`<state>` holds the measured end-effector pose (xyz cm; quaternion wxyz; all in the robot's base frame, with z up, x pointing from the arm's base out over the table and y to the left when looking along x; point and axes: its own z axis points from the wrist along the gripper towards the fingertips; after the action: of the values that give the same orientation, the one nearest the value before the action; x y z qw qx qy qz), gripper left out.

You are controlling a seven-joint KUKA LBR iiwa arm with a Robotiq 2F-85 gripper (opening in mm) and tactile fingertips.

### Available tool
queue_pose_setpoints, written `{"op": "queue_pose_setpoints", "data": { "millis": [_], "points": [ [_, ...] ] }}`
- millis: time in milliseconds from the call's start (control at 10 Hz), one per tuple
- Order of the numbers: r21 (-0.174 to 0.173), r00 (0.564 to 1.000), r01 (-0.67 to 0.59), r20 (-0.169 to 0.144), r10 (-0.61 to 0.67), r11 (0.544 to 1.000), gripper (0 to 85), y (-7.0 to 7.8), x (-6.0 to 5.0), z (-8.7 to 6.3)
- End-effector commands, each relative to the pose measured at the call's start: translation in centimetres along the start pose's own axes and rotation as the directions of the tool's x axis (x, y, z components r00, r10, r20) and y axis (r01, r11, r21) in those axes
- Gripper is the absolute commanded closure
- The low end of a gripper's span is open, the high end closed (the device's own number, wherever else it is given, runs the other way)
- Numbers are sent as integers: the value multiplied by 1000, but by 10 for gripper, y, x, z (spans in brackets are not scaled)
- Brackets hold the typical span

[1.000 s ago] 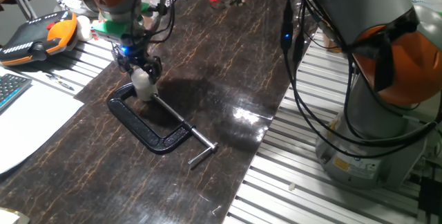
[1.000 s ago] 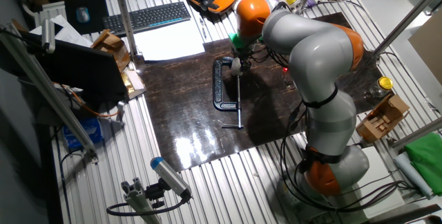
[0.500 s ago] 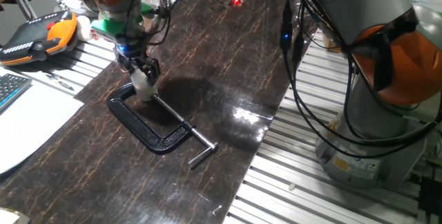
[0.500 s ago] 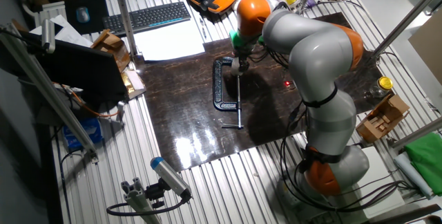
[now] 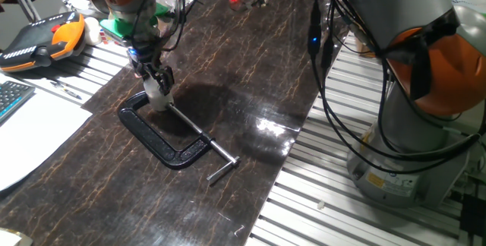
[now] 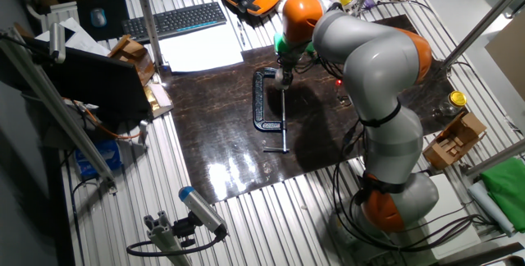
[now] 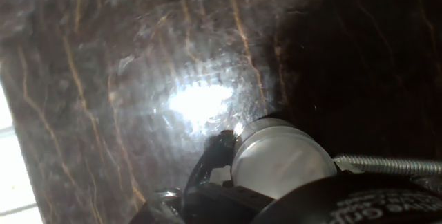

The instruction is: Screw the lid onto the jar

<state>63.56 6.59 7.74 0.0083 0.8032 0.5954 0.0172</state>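
Note:
A small whitish jar (image 5: 159, 99) stands on the dark mat, touching the top end of a black C-clamp (image 5: 163, 136). Directly above it is my gripper (image 5: 156, 81), shut on the pale lid (image 5: 156, 86) that sits on the jar's mouth. The other fixed view shows the gripper (image 6: 281, 75) at the clamp's (image 6: 262, 106) upper end, with lid and jar too small to separate. In the hand view the round pale lid (image 7: 280, 158) fills the lower middle. A dark finger (image 7: 207, 163) sits at its left and the clamp's threaded screw (image 7: 387, 163) at its right.
An orange teach pendant (image 5: 38, 39) and white paper (image 5: 30, 136) lie left of the mat. A keyboard (image 6: 172, 20) sits behind it. The arm's base (image 5: 410, 124) stands to the right, and cables hang over the mat. A gold-lidded clear jar (image 6: 457, 100) is far off.
My hand has turned a little about its own axis over the jar while staying in place. The jar and clamp have not shifted.

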Motion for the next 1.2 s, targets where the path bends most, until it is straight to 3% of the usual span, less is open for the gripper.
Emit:
{"op": "queue_pose_setpoints", "data": {
  "millis": [0, 300, 800, 1100],
  "points": [
    [-1, 997, -71, 2, 71, 997, 207, 0, 0, 0],
    [16, 993, -119, -16, 119, 993, 210, 0, 0, 0],
    [30, 988, -152, -5, 152, 988, 200, 1, -1, 0],
    [33, 989, -147, 0, 148, 989, 117, 1, -1, 0]
  ]
}}
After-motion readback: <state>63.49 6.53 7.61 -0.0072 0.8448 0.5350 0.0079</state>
